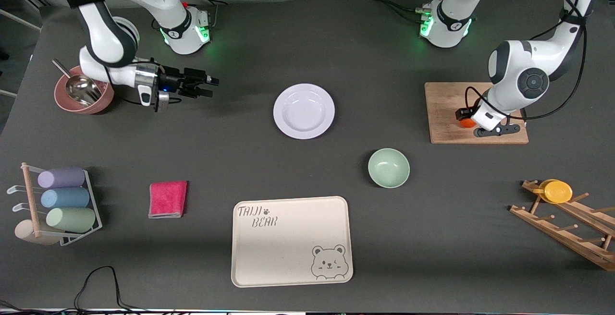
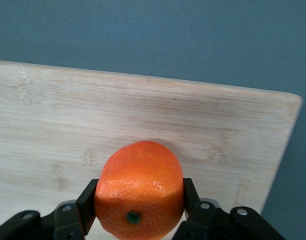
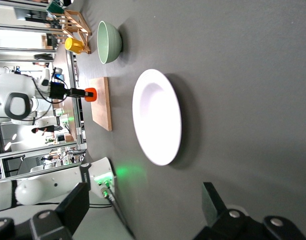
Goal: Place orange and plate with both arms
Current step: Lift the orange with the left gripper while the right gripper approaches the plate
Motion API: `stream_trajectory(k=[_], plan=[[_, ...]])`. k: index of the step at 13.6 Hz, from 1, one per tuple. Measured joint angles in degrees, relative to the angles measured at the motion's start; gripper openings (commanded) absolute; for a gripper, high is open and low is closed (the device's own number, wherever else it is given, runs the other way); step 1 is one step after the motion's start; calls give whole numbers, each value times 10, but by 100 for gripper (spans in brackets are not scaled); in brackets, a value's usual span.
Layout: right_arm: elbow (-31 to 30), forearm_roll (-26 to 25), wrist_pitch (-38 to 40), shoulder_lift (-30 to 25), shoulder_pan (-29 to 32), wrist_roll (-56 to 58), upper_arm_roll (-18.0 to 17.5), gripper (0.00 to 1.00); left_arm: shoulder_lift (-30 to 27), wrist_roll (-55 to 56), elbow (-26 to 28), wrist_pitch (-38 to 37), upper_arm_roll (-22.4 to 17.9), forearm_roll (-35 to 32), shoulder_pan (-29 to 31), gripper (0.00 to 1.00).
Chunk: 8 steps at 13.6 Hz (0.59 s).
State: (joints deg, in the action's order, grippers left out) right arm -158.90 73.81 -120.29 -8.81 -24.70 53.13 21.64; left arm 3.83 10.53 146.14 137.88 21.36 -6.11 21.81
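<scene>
With the front view read as a clock face, the right pincer [image 1: 204,86] hangs at about ten o'clock, over bare tabletop [image 1: 240,151] beside the pink bowl [image 1: 84,96] that holds a metal scoop [image 1: 79,87]; its fingers [image 3: 215,202] are spread wide with nothing between them, and they point across toward the plate [image 1: 304,111], which lies flat just above the centre of the dial. For this arm's share, I judge the best approach is low and level at the plate's rim, one finger sliding under the lip and one over it, because a glossy shallow plate offers no other purchase and will skid if pushed from above. Below centre sit the cream bear-printed tray [image 1: 292,241] at six o'clock and the pale green bowl [image 1: 388,167] toward four, both to be left alone. At about three o'clock the left pincer [image 1: 465,119] is low over the wooden cutting board [image 1: 444,108] and is pinching the orange [image 2: 139,187] across its middle, a pad [image 2: 87,206] flat against each flank and the fruit held just above the board. The step in hand looks like the lift: raise it straight up first, keep the squeeze steady on the round skin, and only then carry it across
</scene>
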Motion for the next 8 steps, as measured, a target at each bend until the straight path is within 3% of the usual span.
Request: stream_trajectory(k=[4, 6, 8], plan=[[6, 110, 78, 140, 1, 192, 5, 100, -90, 0, -89, -206, 21, 106, -62, 0], [18, 129, 113, 196, 5, 246, 6, 100, -118, 0, -163, -316, 23, 147, -80, 0], [37, 132, 135, 238, 10, 278, 8, 100, -123, 3, -219, -373, 23, 196, -86, 0]])
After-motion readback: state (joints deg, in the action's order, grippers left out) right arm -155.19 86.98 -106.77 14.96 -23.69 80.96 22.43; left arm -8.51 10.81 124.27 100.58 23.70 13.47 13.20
